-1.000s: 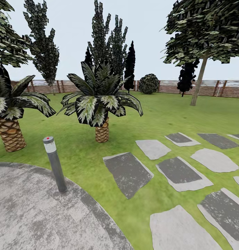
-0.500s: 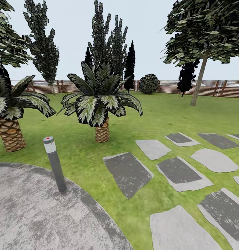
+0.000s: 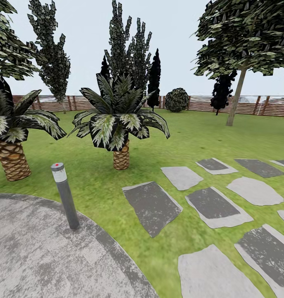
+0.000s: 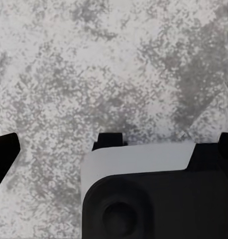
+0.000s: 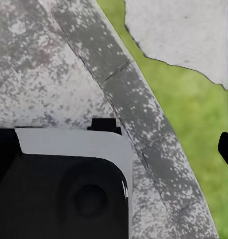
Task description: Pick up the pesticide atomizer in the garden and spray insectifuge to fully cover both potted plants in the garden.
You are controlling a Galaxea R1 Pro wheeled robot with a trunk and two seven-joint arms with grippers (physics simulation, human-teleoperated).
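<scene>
Palm at left edge [image 3: 11, 136]: scaly brown trunk on the lawn, dark fronds streaked white, cut by the frame's left side.
Patio [image 3: 38, 256]: round grey stone, lower left of the head view, darker rim stones along its curved edge.
Lamp [image 3: 65, 195]: grey bollard with a red dot on top, upright on the patio rim, left of centre.
Second palm [image 3: 121, 124]: centre left, on grass beyond the lamp, well apart from it.
Lawn [image 3: 199, 136]: green, running from the patio back to the fence.
Stepping stones [image 3: 152, 207]: flat grey slabs, light and dark, scattered over the lower right.
Fence [image 3: 245, 105]: brown slats across the far back, with a round bush [image 3: 177, 99] in front of it.
Tree [image 3: 241, 37]: leafy crown upper right, thin trunk meeting the grass near the fence.
Atomizer and potted plants: cannot be made out in these pictures.
Left gripper: in the left wrist view a dark housing over mottled patio stone; fingertips barely show at the edges, so released or clenched cannot be told.
Right gripper: right wrist view has a dark housing over patio rim, grass and one stone; state cannot be told.
</scene>
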